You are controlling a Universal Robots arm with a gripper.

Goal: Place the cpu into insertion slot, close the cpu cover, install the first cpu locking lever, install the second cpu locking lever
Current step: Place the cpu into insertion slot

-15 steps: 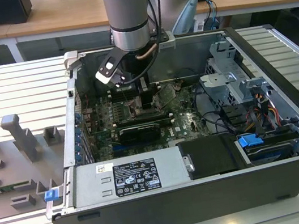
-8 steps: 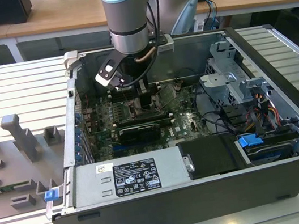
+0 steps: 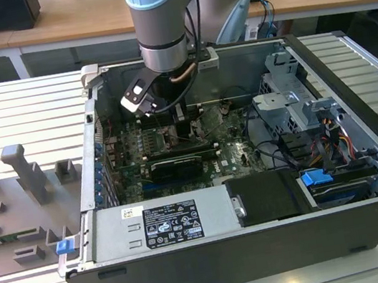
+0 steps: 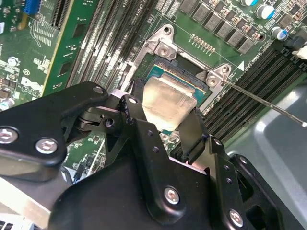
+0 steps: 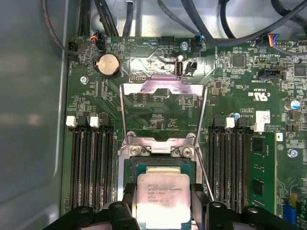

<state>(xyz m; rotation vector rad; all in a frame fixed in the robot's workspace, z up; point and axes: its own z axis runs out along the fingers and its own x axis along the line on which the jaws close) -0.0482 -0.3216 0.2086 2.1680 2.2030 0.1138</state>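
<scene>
The cpu [image 5: 163, 199] is gripped at two opposite edges by the gripper [image 4: 164, 109], just over the insertion slot [image 5: 160, 165]; whether they touch cannot be told. The cpu cover [image 5: 163, 90] is swung open. Black memory slots [image 5: 91, 165] are seen either side, with a thin lever wire [image 4: 268, 103] alongside. The open computer case [image 3: 197, 278] is set mid-frame on a slatted bench [image 3: 16, 105], with wooden desks [image 3: 82, 25] behind. In the exterior view the socket is hidden by the arm [image 3: 159, 30].
</scene>
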